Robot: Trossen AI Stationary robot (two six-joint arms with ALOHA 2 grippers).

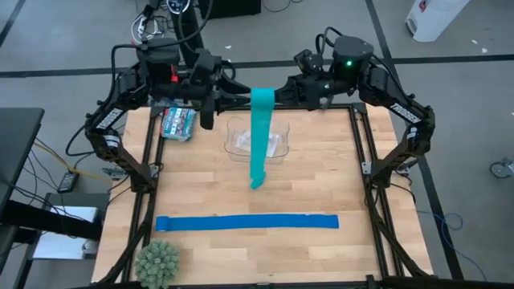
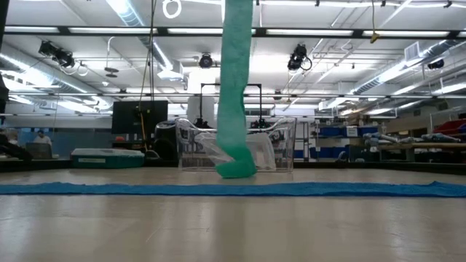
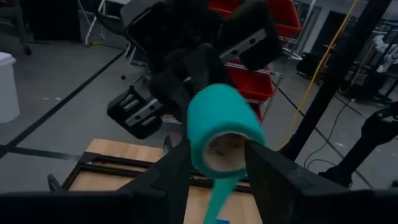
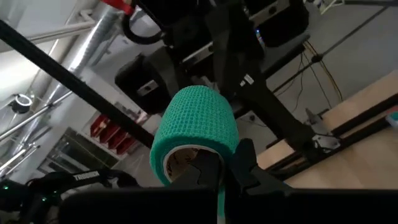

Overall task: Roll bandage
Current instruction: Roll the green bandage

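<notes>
Bandage: the teal bandage (image 1: 261, 132) is partly wound into a roll held high above the far-middle of the worktop (image 1: 321, 193), between the two grippers. Its loose tail hangs straight down from the roll, passes in front of the clear container, and its end touches the worktop near the centre, slightly crumpled there (image 2: 237, 169).
Roll: in the left wrist view the roll (image 3: 221, 134) shows its open cardboard-coloured core facing the camera, with the strip dropping away beneath it. In the right wrist view the woven teal surface (image 4: 199, 121) and the core's rim are seen.
Left gripper: the left gripper (image 3: 214, 165) is raised over the far edge of the worktop, its two dark fingers part open on either side of the roll.
Right gripper: the right gripper (image 4: 227, 165) meets the roll from the opposite side, over the far edge, its fingers pinched on the roll's rim at the core.
Clear container: a clear plastic container (image 1: 277, 143) sits at the far-middle of the worktop, behind the hanging strip.
Blue strip: a royal-blue strip (image 1: 246, 222) lies flat and straight, parallel to the near edge.
Small box: a teal-patterned box (image 1: 178, 123) rests by the far-left corner.
Spiky ball: a green spiky ball (image 1: 157, 262) sits at the near-left corner.
</notes>
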